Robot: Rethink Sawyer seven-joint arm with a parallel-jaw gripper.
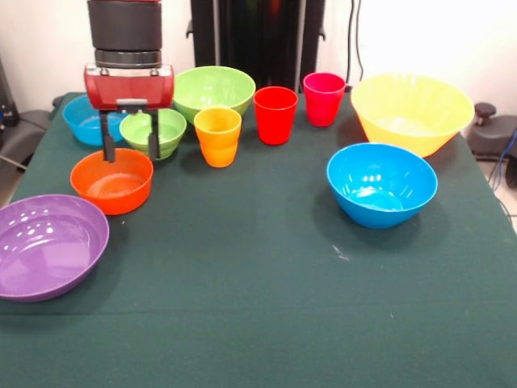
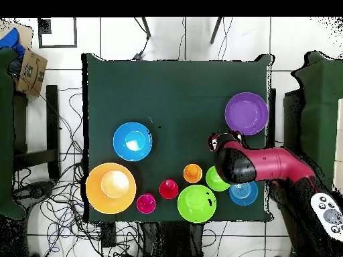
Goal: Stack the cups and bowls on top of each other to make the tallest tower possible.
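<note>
My gripper (image 1: pixel 129 149) hangs open over the far rim of the small orange bowl (image 1: pixel 111 182), with nothing between its fingers. Just behind it sits a small green bowl (image 1: pixel 166 129), and a small blue bowl (image 1: pixel 81 120) lies further left. The yellow-orange cup (image 1: pixel 218 136), red cup (image 1: pixel 275 115) and pink cup (image 1: pixel 324 99) stand upright in a row. Every cup and bowl stands alone on the cloth. In the overhead view my arm (image 2: pixel 268 164) hides the orange bowl.
A large green bowl (image 1: pixel 214 89) sits at the back, a large yellow bowl (image 1: pixel 412 111) at back right, a blue bowl (image 1: pixel 381 184) in front of it. The wide purple bowl (image 1: pixel 48 245) lies near the left edge of the green-covered table (image 1: pixel 258 323).
</note>
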